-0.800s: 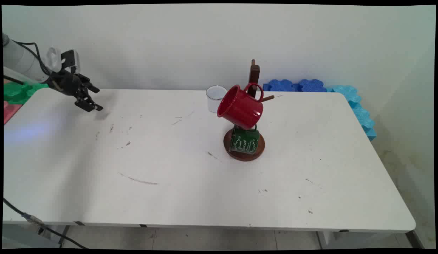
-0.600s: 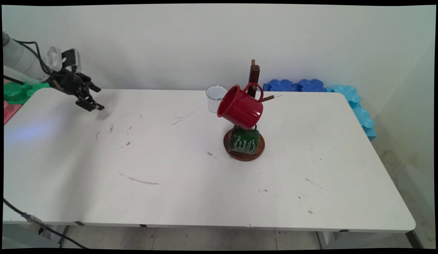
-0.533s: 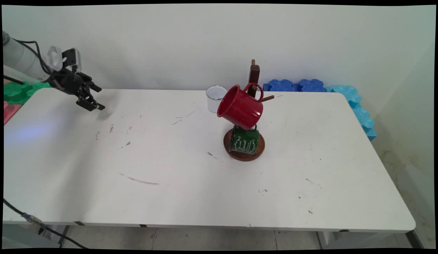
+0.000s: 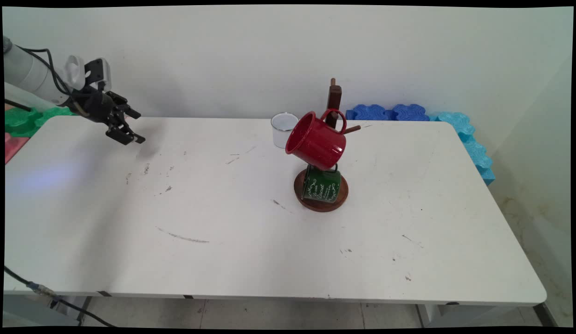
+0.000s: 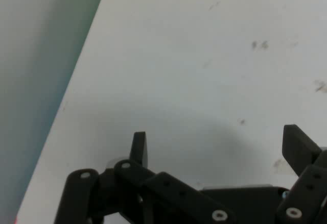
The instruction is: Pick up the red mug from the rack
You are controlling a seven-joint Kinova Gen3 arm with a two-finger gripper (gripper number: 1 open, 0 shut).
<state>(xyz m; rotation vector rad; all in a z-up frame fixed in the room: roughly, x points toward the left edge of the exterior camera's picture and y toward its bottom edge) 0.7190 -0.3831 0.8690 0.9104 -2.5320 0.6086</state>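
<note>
Gripper [image 4: 132,126] hovers over the far left corner of the table [image 4: 250,250], its two fingers spread wide with nothing between them; the hand view shows only bare tabletop beyond the fingertips [image 5: 139,145]. Judgement: from this position any approach to an object calls for a long, level traverse, keeping the hanging cables off the surface. Table is white, smooth, scuffed with dark marks. Well apart to the right stands a dark wooden mug tree [image 4: 334,99] on a round base. A glossy red enamel mug [image 4: 316,140] hangs tilted from a peg; a green lettered mug [image 4: 321,185] hangs below; a small white mug [image 4: 282,128] stands behind. Knobbly blue foam blocks [image 4: 390,112] line the far edge.
</note>
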